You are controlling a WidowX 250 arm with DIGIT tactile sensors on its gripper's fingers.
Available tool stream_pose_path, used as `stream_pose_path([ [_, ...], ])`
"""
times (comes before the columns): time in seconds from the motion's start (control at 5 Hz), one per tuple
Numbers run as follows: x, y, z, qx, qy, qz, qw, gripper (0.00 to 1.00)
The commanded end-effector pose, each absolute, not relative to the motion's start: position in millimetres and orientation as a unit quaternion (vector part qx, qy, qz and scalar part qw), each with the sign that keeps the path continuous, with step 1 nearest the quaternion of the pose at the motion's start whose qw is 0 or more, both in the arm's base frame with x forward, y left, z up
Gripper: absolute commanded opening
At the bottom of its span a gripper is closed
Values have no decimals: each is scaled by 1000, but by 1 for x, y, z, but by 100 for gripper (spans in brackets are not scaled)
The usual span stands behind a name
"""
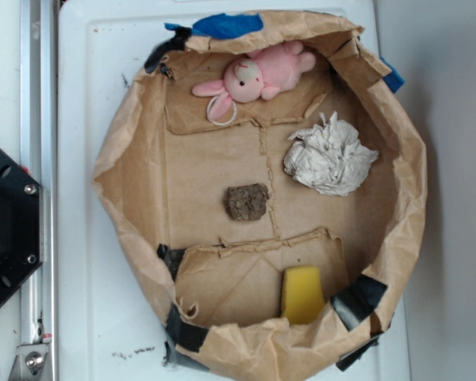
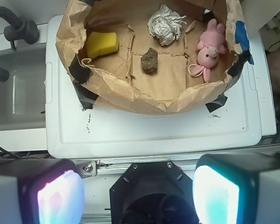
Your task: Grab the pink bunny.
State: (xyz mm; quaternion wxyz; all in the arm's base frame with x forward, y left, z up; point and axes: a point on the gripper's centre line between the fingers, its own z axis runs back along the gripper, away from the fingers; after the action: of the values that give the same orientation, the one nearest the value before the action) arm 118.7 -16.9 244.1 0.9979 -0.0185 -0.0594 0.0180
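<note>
The pink bunny (image 1: pixel 259 74) lies on its side at the far end of the brown paper tub (image 1: pixel 115 159), its white loop beside one ear. In the wrist view the pink bunny (image 2: pixel 209 50) shows at the tub's right end. My gripper (image 2: pixel 137 193) is open, its two glowing pads wide apart with nothing between them. It hangs well back from the tub, over the black robot base (image 2: pixel 151 196), far from the bunny. The gripper does not show in the exterior view.
Inside the tub lie a crumpled white paper ball (image 1: pixel 328 155), a brown lump (image 1: pixel 247 202) and a yellow sponge (image 1: pixel 301 294). The tub stands on a white lid (image 2: pixel 154 130). A grey sink (image 2: pixel 18 88) is to the left. The tub's walls rise around everything.
</note>
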Motion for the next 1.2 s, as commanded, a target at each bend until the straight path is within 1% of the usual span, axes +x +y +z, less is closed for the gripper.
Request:
stream_pose_path([
  [0.0,119,-17,244,-19,-59,18,998,100],
  [0.2,116,-17,244,-3,-71,25,997,100],
  [0.4,166,-28,230,-4,-82,21,996,100],
  [0.6,203,-18,215,-7,-62,30,998,100],
  [0.8,222,1,210,-8,-64,48,997,100],
  [1.0,232,23,196,-9,-69,82,994,100],
])
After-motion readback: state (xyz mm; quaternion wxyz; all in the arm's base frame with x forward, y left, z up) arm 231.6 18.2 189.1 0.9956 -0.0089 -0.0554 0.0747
